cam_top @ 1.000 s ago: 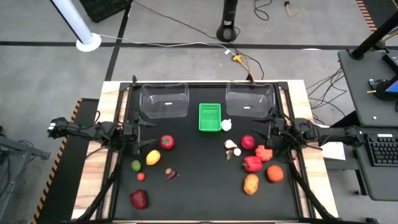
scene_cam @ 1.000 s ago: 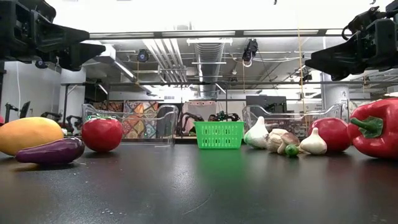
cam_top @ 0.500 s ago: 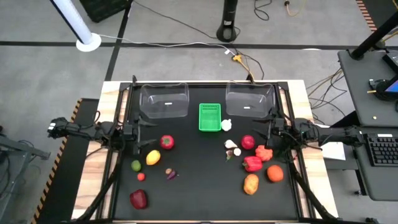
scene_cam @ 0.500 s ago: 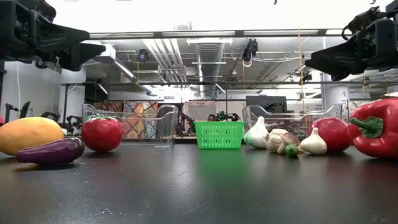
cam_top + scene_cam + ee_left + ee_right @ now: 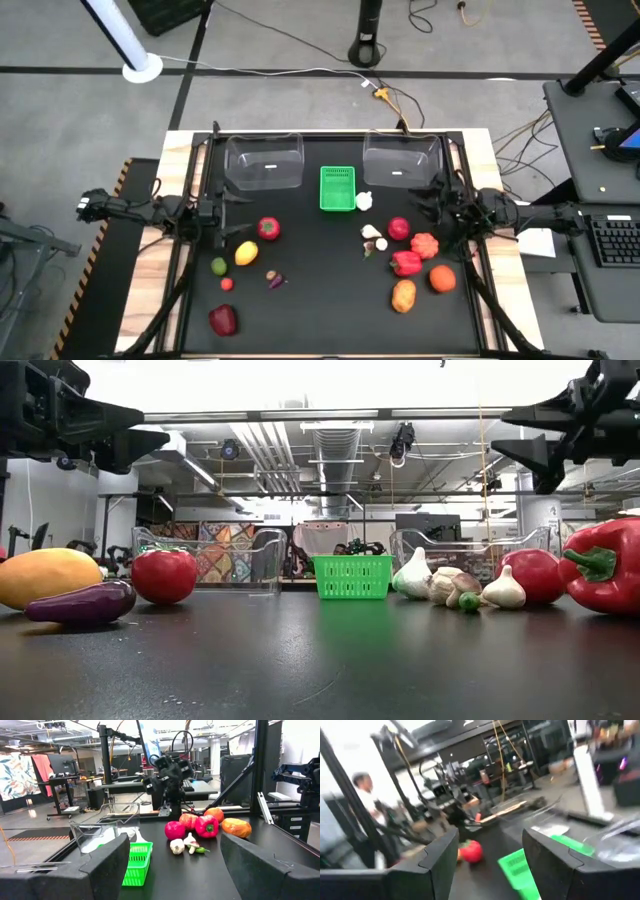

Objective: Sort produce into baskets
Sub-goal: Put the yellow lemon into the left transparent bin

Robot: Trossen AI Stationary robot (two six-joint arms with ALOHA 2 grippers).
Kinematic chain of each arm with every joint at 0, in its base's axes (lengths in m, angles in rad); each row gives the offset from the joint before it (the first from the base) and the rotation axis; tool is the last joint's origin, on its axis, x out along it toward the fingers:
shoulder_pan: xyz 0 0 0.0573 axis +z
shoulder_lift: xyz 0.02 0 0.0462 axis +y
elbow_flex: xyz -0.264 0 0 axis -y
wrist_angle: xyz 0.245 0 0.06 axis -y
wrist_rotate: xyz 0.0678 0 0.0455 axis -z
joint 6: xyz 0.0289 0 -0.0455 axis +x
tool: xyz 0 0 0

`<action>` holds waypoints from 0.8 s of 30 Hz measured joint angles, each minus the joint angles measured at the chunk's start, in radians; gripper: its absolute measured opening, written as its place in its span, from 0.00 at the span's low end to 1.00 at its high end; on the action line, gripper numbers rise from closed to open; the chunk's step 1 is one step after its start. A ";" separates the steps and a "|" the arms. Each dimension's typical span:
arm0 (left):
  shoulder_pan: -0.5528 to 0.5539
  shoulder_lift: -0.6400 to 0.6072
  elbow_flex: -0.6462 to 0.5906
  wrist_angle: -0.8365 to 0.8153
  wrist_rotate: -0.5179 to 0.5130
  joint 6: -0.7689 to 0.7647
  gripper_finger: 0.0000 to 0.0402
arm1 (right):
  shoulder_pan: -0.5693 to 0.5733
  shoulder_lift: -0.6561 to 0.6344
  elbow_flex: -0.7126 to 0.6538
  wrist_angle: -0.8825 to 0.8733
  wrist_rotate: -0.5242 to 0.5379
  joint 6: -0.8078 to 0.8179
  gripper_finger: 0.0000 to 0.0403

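Your left gripper (image 5: 228,222) mid-left, right gripper (image 5: 428,207) mid-right: both spread, empty. White labels on clear bins (image 5: 265,160) unreadable.

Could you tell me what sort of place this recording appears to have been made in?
Most likely a robotics lab or workshop: a bare grey concrete floor with loose trailing cables, exposed silver ceiling ducting, and another dark robot arm on a workbench beyond the black table.
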 joint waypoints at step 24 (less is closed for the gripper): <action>-0.001 0.000 0.000 0.054 0.002 -0.252 0.73 | -0.001 0.008 0.060 0.020 0.318 0.553 0.53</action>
